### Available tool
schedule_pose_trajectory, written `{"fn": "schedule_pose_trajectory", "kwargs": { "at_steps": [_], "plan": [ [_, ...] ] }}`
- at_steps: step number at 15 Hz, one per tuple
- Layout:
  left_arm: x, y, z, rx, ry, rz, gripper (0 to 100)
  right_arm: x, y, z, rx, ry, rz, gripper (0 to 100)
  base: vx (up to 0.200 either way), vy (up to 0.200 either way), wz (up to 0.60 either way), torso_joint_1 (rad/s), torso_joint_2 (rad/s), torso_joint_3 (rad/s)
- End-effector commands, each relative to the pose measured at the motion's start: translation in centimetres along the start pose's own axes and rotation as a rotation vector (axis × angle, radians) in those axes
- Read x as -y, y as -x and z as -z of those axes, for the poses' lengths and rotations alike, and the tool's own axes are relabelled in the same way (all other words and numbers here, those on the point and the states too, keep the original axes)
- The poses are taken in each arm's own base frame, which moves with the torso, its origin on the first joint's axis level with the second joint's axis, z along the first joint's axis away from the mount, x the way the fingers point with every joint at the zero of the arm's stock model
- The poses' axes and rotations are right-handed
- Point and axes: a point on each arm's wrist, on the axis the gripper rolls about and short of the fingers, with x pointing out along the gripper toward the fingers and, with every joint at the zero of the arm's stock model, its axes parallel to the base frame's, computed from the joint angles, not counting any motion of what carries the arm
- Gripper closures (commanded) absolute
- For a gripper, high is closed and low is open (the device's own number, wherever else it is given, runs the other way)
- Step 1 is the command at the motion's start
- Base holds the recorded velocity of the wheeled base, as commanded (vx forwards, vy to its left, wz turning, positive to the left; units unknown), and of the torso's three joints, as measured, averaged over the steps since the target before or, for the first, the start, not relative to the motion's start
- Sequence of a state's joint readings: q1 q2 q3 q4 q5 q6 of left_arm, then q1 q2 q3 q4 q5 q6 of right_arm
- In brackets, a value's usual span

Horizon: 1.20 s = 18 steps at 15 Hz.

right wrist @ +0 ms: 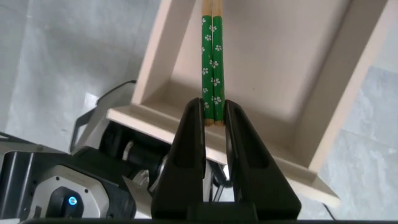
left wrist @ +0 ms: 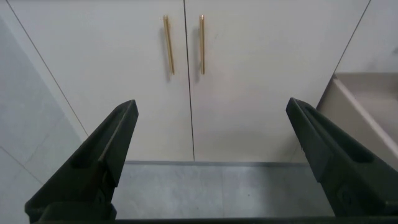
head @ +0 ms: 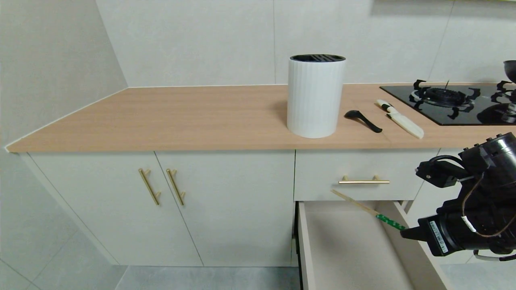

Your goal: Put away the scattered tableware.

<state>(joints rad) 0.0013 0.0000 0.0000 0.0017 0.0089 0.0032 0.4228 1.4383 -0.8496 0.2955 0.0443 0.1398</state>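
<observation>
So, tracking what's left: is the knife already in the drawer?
No, the knife lies on the countertop beside the black spoon.

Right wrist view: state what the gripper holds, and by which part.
The right gripper is shut on a pair of chopsticks, clamped at their green flowered end, with the bare wooden ends reaching out over the open drawer.

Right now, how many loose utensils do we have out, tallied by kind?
Chopsticks: 2, held in the right gripper over the open drawer
Black spoon: 1, on the counter
Knife: 1, on the counter
Total: 4
</observation>
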Motion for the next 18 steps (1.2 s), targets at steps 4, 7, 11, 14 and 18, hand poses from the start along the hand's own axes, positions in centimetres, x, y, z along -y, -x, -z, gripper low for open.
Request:
{"fn": "schedule_pose_trajectory", "kwargs": {
  "at_steps": [4, 7, 11, 14, 18],
  "plan": [
    [0.0, 0.0, 0.0, 0.000, 0.000, -0.001, 0, 0.0, -0.2, 0.1, -0.009, 0.000, 0.001, 100, 0.000, 0.000, 0.00, -0.159, 0.46, 0.300],
    [0.0, 0.0, 0.0, 0.000, 0.000, -0.001, 0, 0.0, -0.4, 0.1, -0.019, 0.000, 0.004, 100, 0.000, 0.000, 0.00, -0.126, 0.46, 0.318],
    [0.0, 0.0, 0.0, 0.000, 0.000, -0.001, 0, 0.0, -0.7, 0.1, -0.030, 0.001, 0.004, 100, 0.000, 0.000, 0.00, -0.073, 0.36, 0.267],
    [0.0, 0.0, 0.0, 0.000, 0.000, -0.001, 0, 0.0, -0.8, 0.1, -0.033, 0.002, 0.004, 100, 0.000, 0.000, 0.00, -0.023, 0.06, 0.032],
    [0.0, 0.0, 0.0, 0.000, 0.000, -0.001, 0, -0.1, -1.8, -0.1, -0.040, 0.005, 0.002, 100, 0.000, 0.000, 0.00, 0.000, 0.00, 0.000]
  ]
}}
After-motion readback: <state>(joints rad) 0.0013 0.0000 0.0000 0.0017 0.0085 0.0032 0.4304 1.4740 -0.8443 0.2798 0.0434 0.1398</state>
